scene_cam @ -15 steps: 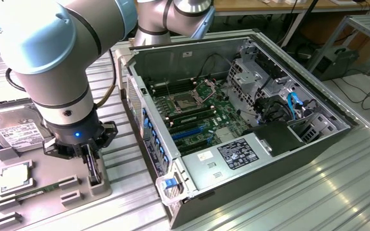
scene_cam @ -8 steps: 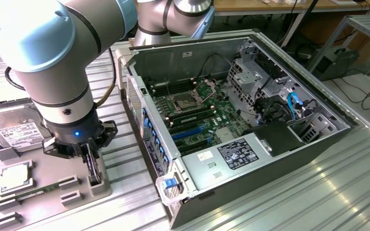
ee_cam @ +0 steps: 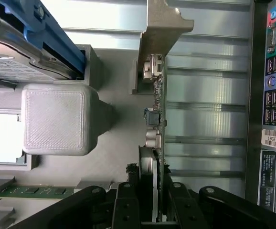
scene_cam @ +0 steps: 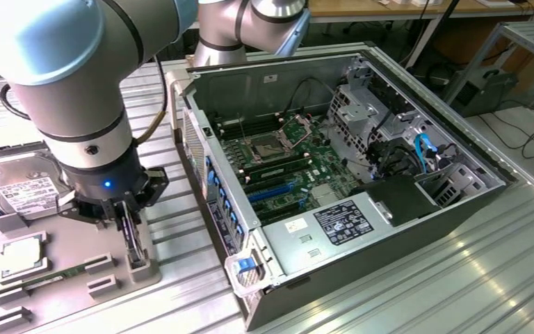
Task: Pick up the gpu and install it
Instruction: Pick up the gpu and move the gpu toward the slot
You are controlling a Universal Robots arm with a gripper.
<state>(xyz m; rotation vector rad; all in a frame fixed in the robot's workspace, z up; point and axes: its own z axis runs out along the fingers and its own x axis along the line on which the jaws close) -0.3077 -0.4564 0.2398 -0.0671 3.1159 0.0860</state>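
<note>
The gpu stands on edge in a slot of the grey parts tray, at the exterior view's left. In the wrist view I look along the gpu's thin edge, with its pale metal bracket at the far end. My gripper hangs straight down over the card. Its black fingers sit on either side of the card and press its two faces, so the gripper is shut on it. The card's lower edge still rests in the holder.
The open computer case lies on its side at the exterior view's right, motherboard exposed. On the tray are a hard drive, a processor and a green memory stick. A grey block stands beside the card.
</note>
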